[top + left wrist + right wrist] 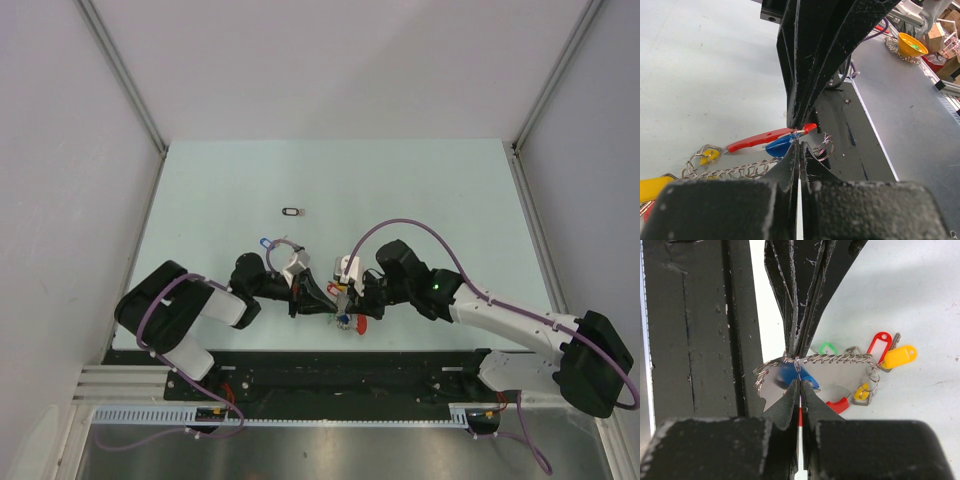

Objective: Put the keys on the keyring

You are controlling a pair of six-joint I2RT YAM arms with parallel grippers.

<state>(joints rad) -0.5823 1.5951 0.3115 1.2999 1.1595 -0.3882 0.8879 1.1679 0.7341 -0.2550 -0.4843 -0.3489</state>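
Left jaws: almost fully closed, with only a thin slit between the fingertips (pixel 788 162). In the right wrist view their tips come down onto the wire of the keyring (pixel 835 359) and pinch it.

Right jaws: also almost closed, their fingertips (pixel 788 396) nearly together. They meet the left jaws tip to tip at the keyring's wire. The blue key (pixel 790 375) sits exactly at their tips and they seem to grip it. The tag is blurred, so I cannot tell the exact place of contact.

Blue key: at the keyring's wire, between the two pairs of tips. Whether it is already threaded on the wire, I cannot tell.

Keyring: held up in the air at the meeting jaws. Part of its wire is lifted to the tips and the rest hangs down.

Red band (pixel 757 143): curved and hanging above the tabletop, a part of the keyring, just beside the blue key's tag.

Green tag (pixel 827 347), red tag (pixel 880 342), yellow tag (pixel 900 356): they hang from the keyring on the side away from the blue key, close together above the tabletop.

Small yellow tag (pixel 861 392): on the keyring too, near the red band.

Black key (pixel 291 211): alone on the tabletop, well apart from the keyring, farther from the arm bases and a little to the left.

Arms: they reach the keyring from opposite sides, the left arm from the left and the right arm from the right.
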